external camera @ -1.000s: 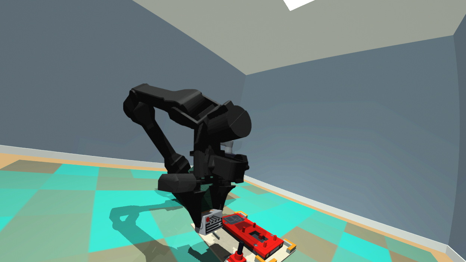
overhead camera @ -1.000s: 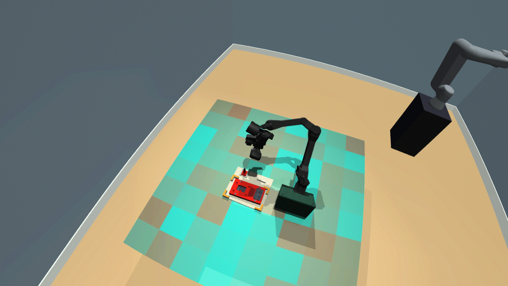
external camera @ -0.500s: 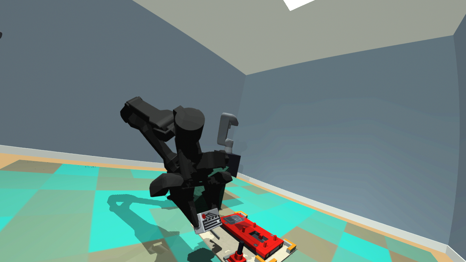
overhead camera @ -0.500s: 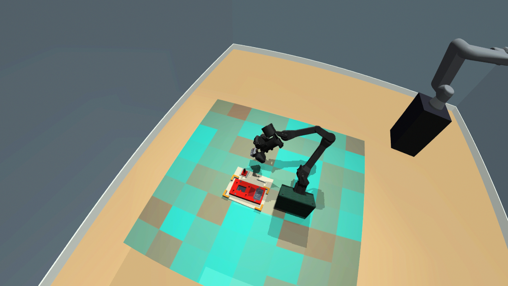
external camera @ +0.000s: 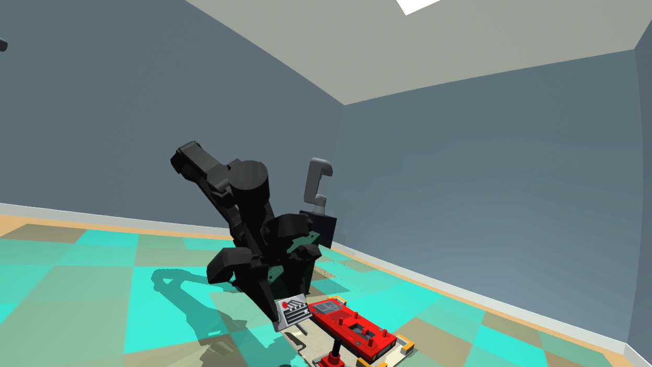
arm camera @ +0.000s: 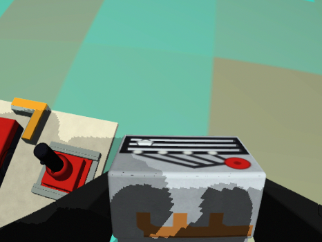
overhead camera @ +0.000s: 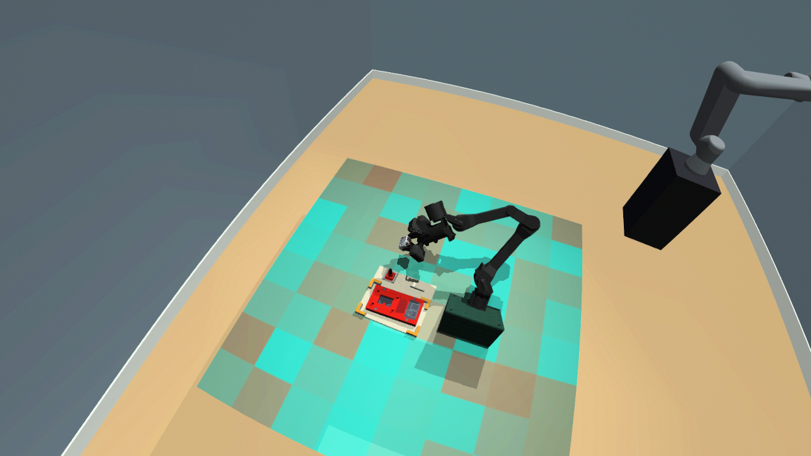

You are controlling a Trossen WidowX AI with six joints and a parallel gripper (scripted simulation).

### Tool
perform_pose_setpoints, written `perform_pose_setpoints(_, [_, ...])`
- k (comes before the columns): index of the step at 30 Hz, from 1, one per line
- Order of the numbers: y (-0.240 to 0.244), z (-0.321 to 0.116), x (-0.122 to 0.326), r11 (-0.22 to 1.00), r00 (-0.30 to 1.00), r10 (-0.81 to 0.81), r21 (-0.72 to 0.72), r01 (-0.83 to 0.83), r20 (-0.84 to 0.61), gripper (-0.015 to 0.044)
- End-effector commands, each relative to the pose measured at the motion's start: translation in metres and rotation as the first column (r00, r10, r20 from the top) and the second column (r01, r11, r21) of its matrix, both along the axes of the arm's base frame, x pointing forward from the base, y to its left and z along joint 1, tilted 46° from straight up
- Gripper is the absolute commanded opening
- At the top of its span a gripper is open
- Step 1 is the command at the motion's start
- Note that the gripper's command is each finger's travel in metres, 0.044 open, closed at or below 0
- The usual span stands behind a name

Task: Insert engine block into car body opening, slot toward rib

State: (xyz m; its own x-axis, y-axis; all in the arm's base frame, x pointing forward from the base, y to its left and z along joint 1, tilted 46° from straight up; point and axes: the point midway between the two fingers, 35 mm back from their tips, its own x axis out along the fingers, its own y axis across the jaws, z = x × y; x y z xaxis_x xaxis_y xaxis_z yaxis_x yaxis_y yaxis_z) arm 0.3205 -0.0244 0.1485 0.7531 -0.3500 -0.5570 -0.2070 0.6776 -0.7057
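Observation:
The grey engine block [overhead camera: 404, 242] [external camera: 293, 312] [arm camera: 186, 187] has a black striped face with a red disc and an orange pattern on another face. My gripper [overhead camera: 407, 245] [external camera: 291, 308] [arm camera: 182, 182] is shut on it and holds it tilted in the air, off to the side of the car body and not over it. The red car body [overhead camera: 405, 304] [external camera: 335, 314] lies on the pale board [overhead camera: 390, 328] [external camera: 314, 329]; only its edge [arm camera: 6, 136] shows in the wrist view. Its dark opening [overhead camera: 386, 300] [external camera: 360, 329] is empty of the block. The slot side cannot be made out.
A red part with an upright black stick [overhead camera: 390, 275] [external camera: 331, 358] [arm camera: 60, 169] stands in a grey holder on the board beside the car body. Orange corner brackets [overhead camera: 360, 308] [external camera: 404, 342] [arm camera: 34, 114] surround the car body. The dark green arm base [overhead camera: 470, 323] stands beside the board.

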Motion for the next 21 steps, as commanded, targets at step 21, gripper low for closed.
perform_pose_setpoints(21, [-0.031,-0.028,0.000,0.999,0.998,0.046,0.001,-0.046,0.045,0.0000])
